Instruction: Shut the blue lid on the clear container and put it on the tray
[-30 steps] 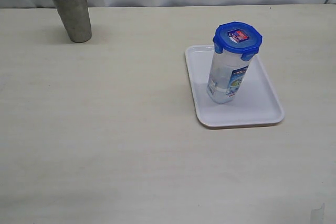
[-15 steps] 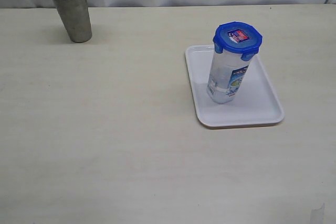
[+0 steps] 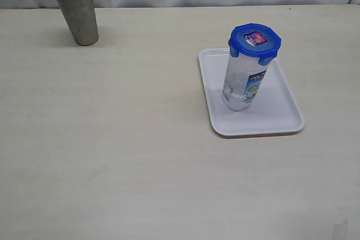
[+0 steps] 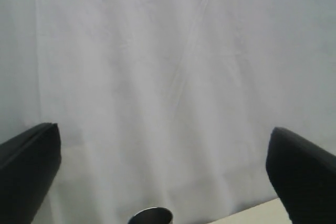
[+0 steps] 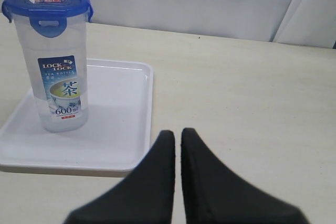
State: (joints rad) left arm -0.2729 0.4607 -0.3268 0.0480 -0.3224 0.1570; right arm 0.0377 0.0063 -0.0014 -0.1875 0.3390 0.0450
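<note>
Your table (image 3: 140, 155) fills the exterior view, pale and bare across the whole half from 6 to 9 o'clock, so that side gives you wide room. The tray (image 3: 284, 113) lies flat at about 3 o'clock from the table's centre, with table showing past all four of its rims. The clear container (image 3: 242, 85) stands upright on it, near the middle and a little toward the tray's 9 o'clock rim, touching no edge. Your steel cup (image 3: 77, 12) stands well apart at 11 o'clock, close to the far table edge.

The blue lid (image 3: 255, 40) sits on the container's mouth, and the flap facing the right wrist camera is folded down against the wall. The side label (image 5: 63, 93) reads "LOCK & LOCK", "TEA BOTTLE", a large 茶 and "600ml". The red-and-blue sticker (image 3: 254, 38) on the lid is too small to read.

Your right gripper (image 5: 177, 134) has its jaws pressed together on nothing, just beside the tray's rim and clear of the container. Your left gripper (image 4: 165, 174) is spread wide and empty, facing a white cloth (image 4: 168, 77), with what is probably the cup's rim between its fingers
</note>
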